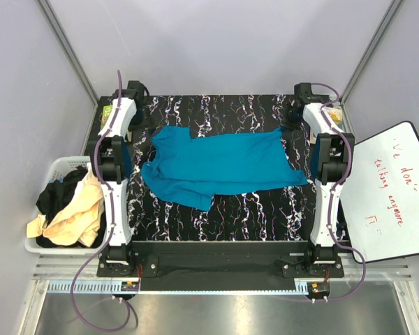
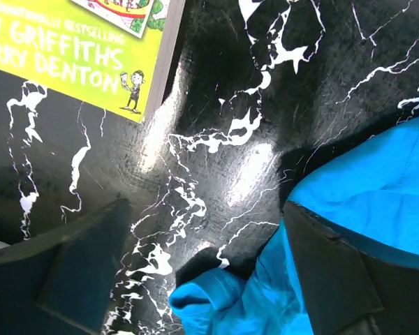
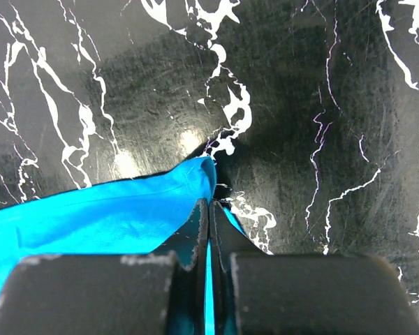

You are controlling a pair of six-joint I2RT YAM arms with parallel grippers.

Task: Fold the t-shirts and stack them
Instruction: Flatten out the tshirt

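Right gripper [image 3: 208, 211] pinched shut on soft teal-blue fabric t-shirt [image 1: 223, 164] corner, probably pinning it flat for folding. Left gripper [image 2: 206, 234] spread wide over bunched sleeve, holding nothing.

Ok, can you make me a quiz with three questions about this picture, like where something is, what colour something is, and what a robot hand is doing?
1. Where is the white basket?
A) just off the left side of the table
B) under the table
C) in the middle of the table

2. What colour is the t-shirt spread on the table?
A) black
B) cream
C) teal blue

3. What is the right hand doing?
A) standing wide open
B) pinching the t-shirt
C) holding a cup

Answers: 1 A, the overhead view shows it past the table's left edge. 2 C, it lies there plainly teal. 3 B, it is closed with teal fabric caught in it.
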